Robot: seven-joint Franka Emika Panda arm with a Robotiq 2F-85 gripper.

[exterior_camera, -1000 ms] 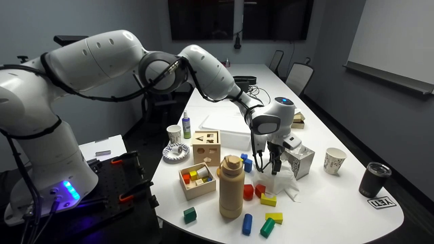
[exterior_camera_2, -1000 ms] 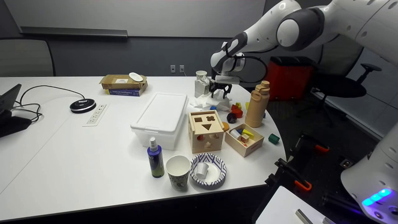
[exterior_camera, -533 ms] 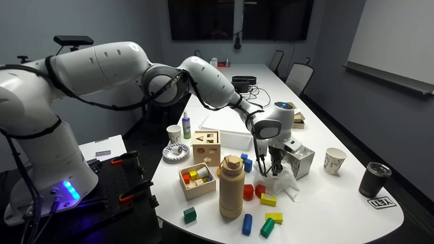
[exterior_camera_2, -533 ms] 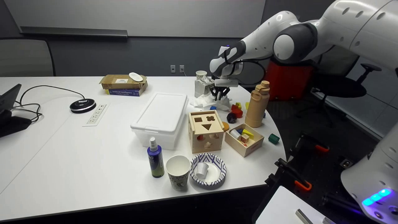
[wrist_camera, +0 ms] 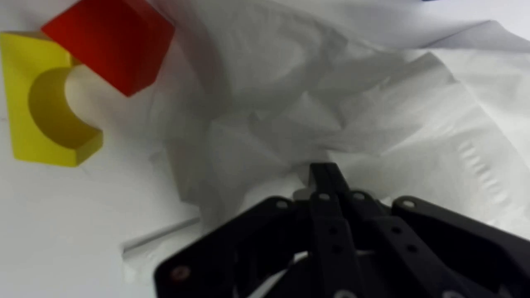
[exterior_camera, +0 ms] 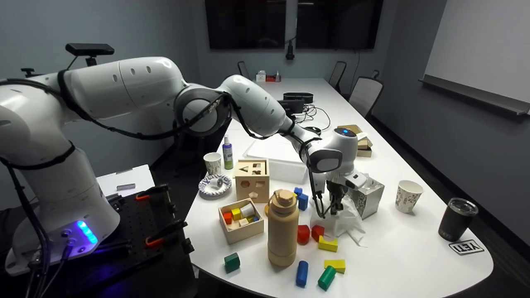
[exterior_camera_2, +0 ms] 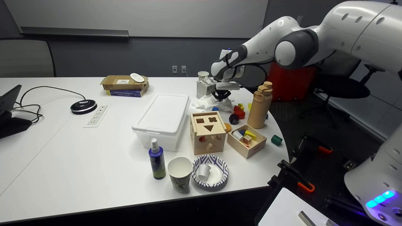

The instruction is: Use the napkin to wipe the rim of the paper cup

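Observation:
The white napkin lies crumpled on the table, seen in the wrist view and in both exterior views. Down at its folds is my gripper, its fingertips pressed together. Whether a fold of the thin paper is pinched between them I cannot tell. Two leaf-patterned white paper cups stand upright, apart from the gripper. A paper cup is beyond the tissue box; another patterned cup is beside the spray bottle. Which of them is the task's cup is unclear.
A silver tissue box stands right beside the gripper. Red block and yellow arch block lie at the napkin's edge. Nearby are a tan bottle, wooden shape box, block tray and dark tumbler.
The arm has come down, and my gripper is lower at the napkin. Its fingers, spread apart a second ago, have shut. The cups and blocks stay where they were.

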